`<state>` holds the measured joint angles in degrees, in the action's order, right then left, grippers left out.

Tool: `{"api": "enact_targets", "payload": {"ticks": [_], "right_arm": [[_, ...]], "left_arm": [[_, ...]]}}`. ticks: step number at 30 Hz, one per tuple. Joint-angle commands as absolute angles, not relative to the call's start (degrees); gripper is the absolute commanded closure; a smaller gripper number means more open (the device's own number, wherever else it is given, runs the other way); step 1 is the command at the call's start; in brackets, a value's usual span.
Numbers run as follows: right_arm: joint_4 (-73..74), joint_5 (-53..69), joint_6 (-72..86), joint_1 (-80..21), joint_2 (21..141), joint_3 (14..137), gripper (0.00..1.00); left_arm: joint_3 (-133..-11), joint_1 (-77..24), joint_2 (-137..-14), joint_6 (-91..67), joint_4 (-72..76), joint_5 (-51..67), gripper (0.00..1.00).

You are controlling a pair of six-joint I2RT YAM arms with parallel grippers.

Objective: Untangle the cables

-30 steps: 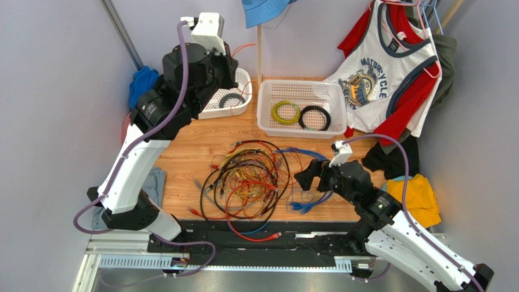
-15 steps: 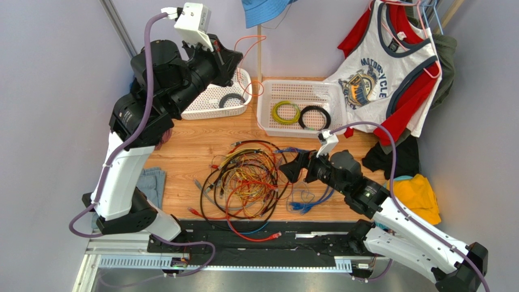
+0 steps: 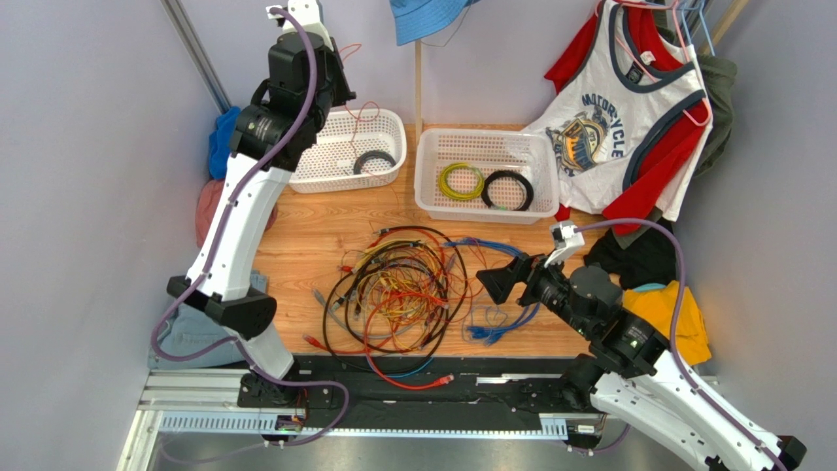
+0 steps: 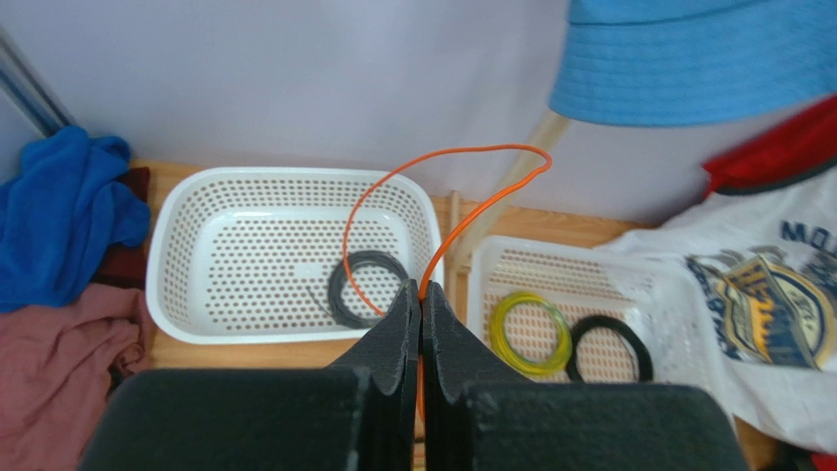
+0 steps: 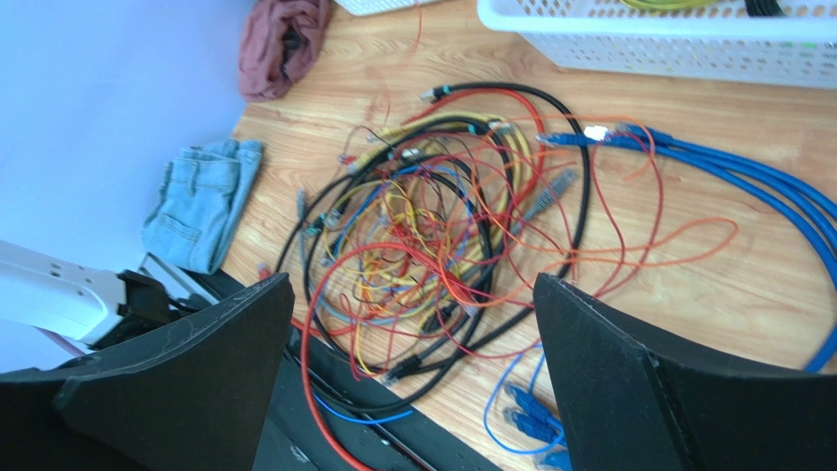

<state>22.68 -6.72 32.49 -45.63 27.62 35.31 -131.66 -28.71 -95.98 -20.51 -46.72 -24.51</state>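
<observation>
- From the top view we see the cables (image 3: 398, 289) tangled on the wooden table (image 3: 314, 235). The right gripper (image 3: 494, 283) is just beside them, and the left gripper (image 3: 339, 78) is high above a white basket (image 3: 324, 162).
- In the left wrist view, our fingers pinch an orange cable (image 4: 447, 155).
- In the right wrist view, our jaws gape wide, empty, above the tangle.

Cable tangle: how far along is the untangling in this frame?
Early. Looks done: a dark coil in the left basket, a yellow-green coil and a black coil in the right basket. In hand: the left gripper is shut on an orange cable, held above the baskets; the right gripper hangs open beside the tangle. Left: that tangle and the blue cable lie on the table.
</observation>
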Motion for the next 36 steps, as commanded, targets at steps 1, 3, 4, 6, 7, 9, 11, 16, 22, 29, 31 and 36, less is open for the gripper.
{"api": "enact_targets", "payload": {"ticks": [1,3,4,6,7,9,11,16,22,29,31,36], "right_arm": [[25.58,-7.74,31.73,-45.97,28.21,37.44,0.03],[24.35,-6.86,32.08,-45.97,29.43,37.01,0.03],[24.00,-6.33,32.34,-45.88,30.05,36.83,0.03],[22.77,-5.19,32.96,-45.88,31.72,36.04,0.03],[22.42,-4.58,33.48,-45.88,32.42,35.77,0.03],[21.45,-3.34,33.84,-45.97,34.09,35.42,0.03],[21.01,-2.99,33.93,-45.97,35.06,35.33,0.03],[20.83,-4.22,32.08,-45.88,36.47,35.86,0.02],[21.27,-5.71,30.32,-45.88,36.56,36.91,0.02],[22.50,-7.82,30.85,-45.88,35.16,35.69,0.02],[22.33,-8.17,31.11,-45.97,34.72,35.16,0.02],[22.15,-9.23,30.94,-45.97,35.77,34.98,0.01]], "left_arm": [[-134.56,-24.97,-98.43,-20.66,-38.60,-25.66,1.00],[-135.78,-23.91,-100.80,-19.87,-34.82,-25.84,1.00],[-136.23,-22.95,-101.59,-19.08,-33.50,-25.93,1.00],[-138.50,-21.98,-104.23,-18.46,-29.98,-26.45,1.00],[-139.82,-20.84,-105.37,-18.20,-29.19,-26.28,1.00],[-144.90,-19.69,-108.62,-18.11,-28.13,-25.67,1.00],[-147.82,-18.20,-110.99,-18.37,-27.16,-25.49,1.00],[-149.24,-16.79,-111.01,-16.62,-21.89,-25.66,1.00],[-147.57,-16.00,-111.53,-14.33,-17.84,-27.16,1.00],[-143.97,-13.54,-115.48,-12.66,-12.85,-28.57,1.00],[-141.69,-12.58,-116.62,-13.44,-11.34,-29.70,1.00],[-141.42,-11.16,-122.25,-15.47,-11.51,-30.41,1.00]]}}
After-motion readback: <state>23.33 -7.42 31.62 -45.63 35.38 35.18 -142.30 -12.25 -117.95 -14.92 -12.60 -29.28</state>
